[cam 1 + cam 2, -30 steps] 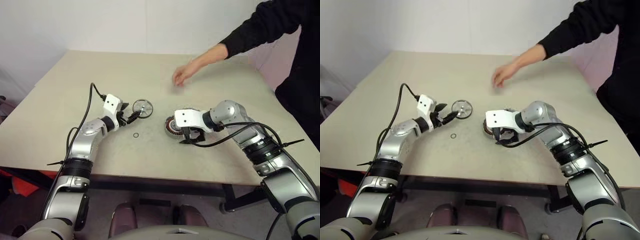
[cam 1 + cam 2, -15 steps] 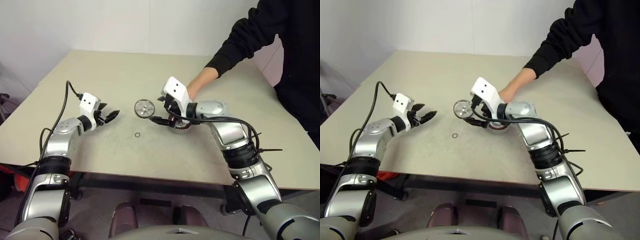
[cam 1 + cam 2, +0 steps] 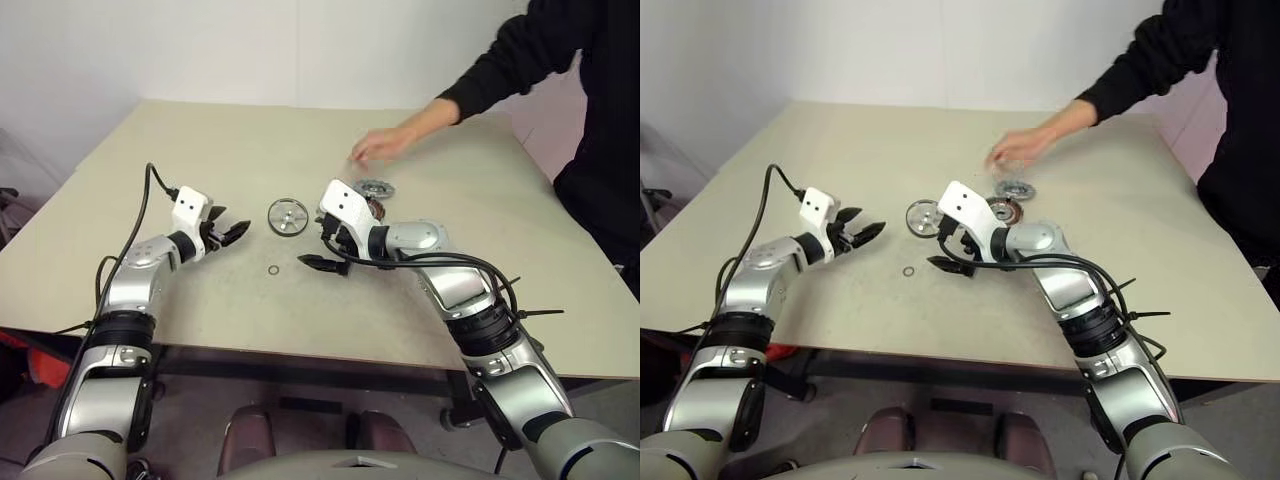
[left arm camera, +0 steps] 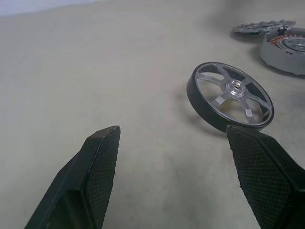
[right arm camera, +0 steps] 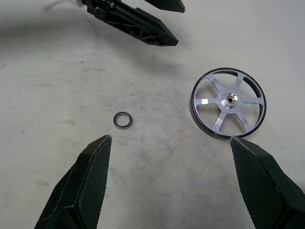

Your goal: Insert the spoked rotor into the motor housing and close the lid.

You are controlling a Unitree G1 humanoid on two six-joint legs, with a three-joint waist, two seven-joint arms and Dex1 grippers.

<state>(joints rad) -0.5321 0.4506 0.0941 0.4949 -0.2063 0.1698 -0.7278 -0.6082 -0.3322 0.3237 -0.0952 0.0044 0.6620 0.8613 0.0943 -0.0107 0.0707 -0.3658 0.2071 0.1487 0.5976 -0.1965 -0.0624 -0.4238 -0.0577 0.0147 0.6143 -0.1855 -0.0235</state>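
On the table [image 3: 120, 180], your right gripper [image 3: 325, 252] has swung off the motor housing [image 3: 1002, 211] toward the spoked rotor [image 3: 288, 216], jaws wide and empty; your left gripper [image 3: 228, 234], also wide, has backed away. A rotor pickup looks next; the lid [image 3: 375, 188] lies under the person's hand [image 3: 380, 145].

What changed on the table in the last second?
The left claw drew back from the spoked rotor. The right claw swung off the motor housing toward the rotor; both claws open, empty. The housing now sits farther back, beside the lid near the person's hand. Rotor and small ring stayed put.
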